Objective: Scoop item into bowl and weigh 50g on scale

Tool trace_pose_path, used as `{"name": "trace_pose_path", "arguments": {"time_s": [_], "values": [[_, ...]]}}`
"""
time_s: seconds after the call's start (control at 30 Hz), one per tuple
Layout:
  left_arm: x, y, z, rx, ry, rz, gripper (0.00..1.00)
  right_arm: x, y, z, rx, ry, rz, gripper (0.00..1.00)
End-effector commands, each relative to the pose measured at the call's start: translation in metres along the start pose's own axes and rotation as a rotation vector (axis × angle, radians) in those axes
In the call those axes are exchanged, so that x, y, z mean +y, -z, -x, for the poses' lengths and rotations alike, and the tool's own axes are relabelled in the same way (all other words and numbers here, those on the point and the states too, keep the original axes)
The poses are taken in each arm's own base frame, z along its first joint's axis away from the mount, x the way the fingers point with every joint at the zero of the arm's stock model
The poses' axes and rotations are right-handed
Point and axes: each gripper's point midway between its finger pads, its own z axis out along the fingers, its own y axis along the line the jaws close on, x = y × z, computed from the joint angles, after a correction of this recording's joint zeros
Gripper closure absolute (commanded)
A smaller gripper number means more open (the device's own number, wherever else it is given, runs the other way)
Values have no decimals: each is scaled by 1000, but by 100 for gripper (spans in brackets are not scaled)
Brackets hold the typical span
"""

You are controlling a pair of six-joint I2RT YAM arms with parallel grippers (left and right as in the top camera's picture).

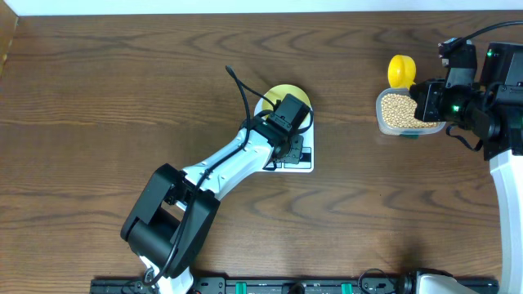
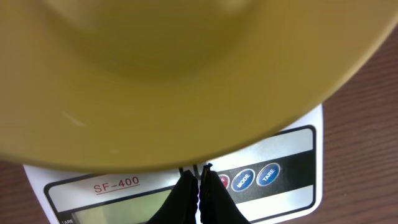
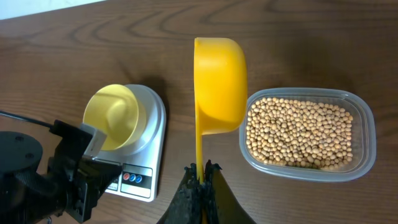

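Beside beans [image 3: 298, 130], right tool [image 3: 200, 169] clamps empty scoop [image 3: 219, 81]; left tool [image 2: 199, 177] pinched shut, nothing held, at scale [image 2: 118, 184] buttons [image 2: 243, 179] (bowl [image 2: 186, 74] seated). Next, I reckon: dip scoop.

Overhead view: the left arm [image 1: 233, 163] covered most of the scale [image 1: 307, 167] and part of the bowl [image 1: 279, 92]. Left wrist view: the bowl, blurred, ran off the top and both side edges; the display [image 2: 118, 208] was cut by the bottom edge, its reading illegible. Right wrist view: the handle end of the yellow scoop [image 3: 219, 81] lay hidden between the fingers of the right gripper [image 3: 200, 168].
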Motion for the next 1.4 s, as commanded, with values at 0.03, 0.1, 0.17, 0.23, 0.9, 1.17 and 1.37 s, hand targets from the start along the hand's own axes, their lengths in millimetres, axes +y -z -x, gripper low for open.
{"name": "trace_pose_path", "arguments": {"time_s": [0.03, 0.1, 0.17, 0.23, 0.9, 1.17, 1.37], "values": [[3, -10, -15, 49, 18, 10, 93, 1, 1, 4, -7, 15, 8, 99], [4, -12, -16, 55, 18, 13, 93, 1, 1, 4, -7, 15, 8, 99], [4, -13, -16, 55, 18, 13, 93, 1, 1, 3, -7, 15, 8, 99], [1, -13, -17, 59, 18, -3, 93, 1, 1, 3, -7, 15, 8, 99], [-2, -26, -27, 110, 21, -26, 93, 1, 1, 3, -7, 15, 8, 99], [7, -26, -28, 106, 19, 23, 92, 1, 1, 3, -7, 15, 8, 99], [10, -26, -28, 105, 18, 41, 93, 1, 1, 3, -6, 15, 8, 99]]}}
